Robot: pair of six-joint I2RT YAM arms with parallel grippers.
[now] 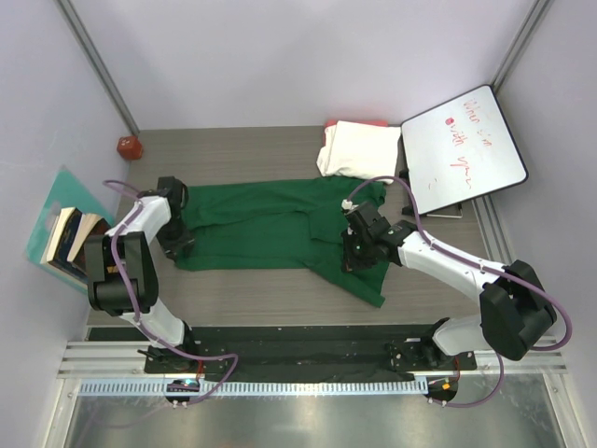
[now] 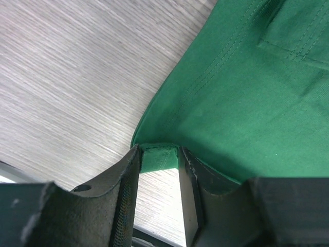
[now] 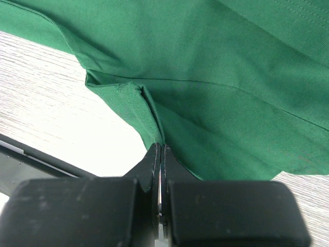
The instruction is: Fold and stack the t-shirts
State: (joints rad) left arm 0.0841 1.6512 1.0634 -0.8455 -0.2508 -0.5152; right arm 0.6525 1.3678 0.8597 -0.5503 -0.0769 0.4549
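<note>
The dark green t-shirt [image 1: 270, 229] lies spread across the middle of the table, with one part trailing toward the near edge at the right. My left gripper [image 1: 179, 245] is at its left end. In the left wrist view its jaws [image 2: 159, 154] stand partly apart, with the corner of the green hem [image 2: 160, 157] between the fingertips. My right gripper [image 1: 353, 254] is over the shirt's right part, shut [image 3: 161, 146] on a raised fold of the green cloth [image 3: 133, 103]. A cream-white folded t-shirt [image 1: 357, 149] sits at the back, a red-pink cloth edge [image 1: 359, 122] under it.
A white whiteboard [image 1: 464, 149] with red writing leans at the back right, beside the cream shirt. A small red object [image 1: 129, 147] sits in the back left corner. Books [image 1: 70, 238] on a teal sheet stand at the table's left side.
</note>
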